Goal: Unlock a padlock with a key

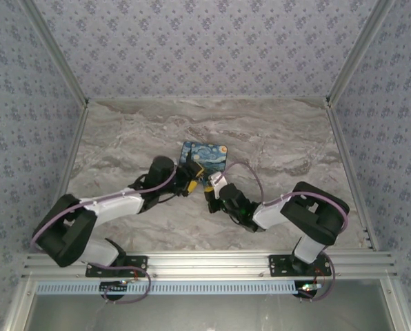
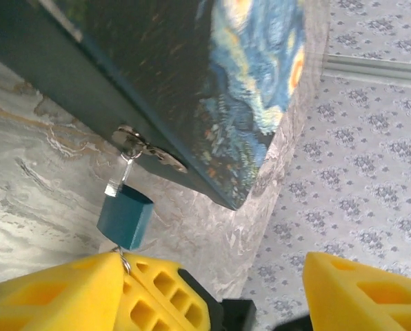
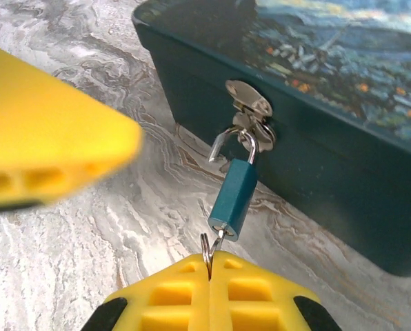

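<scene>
Padlock [image 3: 233, 196]: matt teal body, shiny metal shackle [image 3: 232, 141]. Key [image 3: 216, 240]: thin bright metal. Box [image 3: 343, 138]: smooth printed lid, metal hasp [image 3: 250, 103]. Desk [image 3: 88, 227]: smooth, marble-look. Right claw [image 3: 209, 265]: matt yellow plastic.

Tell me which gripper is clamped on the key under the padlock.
The right gripper: its yellow fingers are pressed together on the ring of the key hanging from the teal padlock. The left gripper stands open beside it, gripping nothing.
</scene>
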You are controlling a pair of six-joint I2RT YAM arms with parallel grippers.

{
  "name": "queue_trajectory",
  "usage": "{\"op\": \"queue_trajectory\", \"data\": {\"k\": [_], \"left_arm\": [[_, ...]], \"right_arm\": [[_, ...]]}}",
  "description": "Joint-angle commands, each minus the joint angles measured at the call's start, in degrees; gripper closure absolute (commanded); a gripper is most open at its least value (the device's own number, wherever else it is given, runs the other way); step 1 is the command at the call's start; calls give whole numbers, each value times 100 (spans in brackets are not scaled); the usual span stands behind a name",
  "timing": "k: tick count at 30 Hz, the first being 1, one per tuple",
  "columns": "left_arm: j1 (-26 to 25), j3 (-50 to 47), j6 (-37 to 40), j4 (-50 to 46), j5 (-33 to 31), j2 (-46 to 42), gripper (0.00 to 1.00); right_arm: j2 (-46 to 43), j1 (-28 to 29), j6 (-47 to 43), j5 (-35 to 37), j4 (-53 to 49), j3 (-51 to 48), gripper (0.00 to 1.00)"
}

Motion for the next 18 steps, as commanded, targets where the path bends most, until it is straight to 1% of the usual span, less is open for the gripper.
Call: {"op": "queue_trajectory", "data": {"k": [1, 5, 9, 12, 13, 15, 16, 18], "left_arm": [[165, 309, 674, -1004, -210, -598, 27], [654, 530, 1183, -1694, -382, -1240, 22], [1254, 723, 1699, -1584, -420, -1679, 14], [1462, 918, 2178, -1216, -522, -1774, 12], [1484, 977, 2452, -1043, -538, -1783, 12], [1499, 1180, 3216, -1080, -591, -1769, 12], [1506, 1324, 3697, -1229, -586, -1731, 12], [1506, 1655, 4459, -1885, -591, -1570, 12]], "right_arm": [[100, -64, 495, -20, 362, -82, 100], [99, -150, 725, -24, 446, -150, 100], [92, -209, 960, -161, 501, -172, 100], [109, -232, 1131, -279, 452, -128, 100], [120, -241, 1193, -310, 473, -125, 100], [141, -265, 1324, -355, 533, -136, 100], [162, -275, 1394, -378, 592, -154, 100], [211, -302, 1502, -486, 710, -176, 100]]}}
